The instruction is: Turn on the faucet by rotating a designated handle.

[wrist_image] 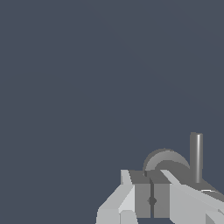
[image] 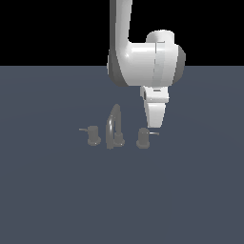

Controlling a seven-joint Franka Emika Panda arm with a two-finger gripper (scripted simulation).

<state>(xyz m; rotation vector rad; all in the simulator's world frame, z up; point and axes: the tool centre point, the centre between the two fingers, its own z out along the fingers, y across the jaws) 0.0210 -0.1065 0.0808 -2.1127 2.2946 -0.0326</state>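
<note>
The small grey faucet (image: 113, 127) stands on the floor with its tall arched spout in the middle and a stubby post on each side. The handle (image: 143, 137) is the post on the exterior view's right, and its thin bright lever rod (image: 154, 133) sticks out sideways. My gripper (image: 153, 124) hangs just above that rod's outer end. In the wrist view the gripper (wrist_image: 151, 183) is shut with its pads pressed together and nothing between them. The handle's round post (wrist_image: 165, 161) and its rod (wrist_image: 196, 157) lie just beyond the fingertips.
The twin post (image: 93, 136) with a duller rod stands on the exterior view's left of the spout. A flat dark grey-blue floor (image: 57, 200) surrounds the faucet. The white arm (image: 143, 62) comes down from above, behind the handle.
</note>
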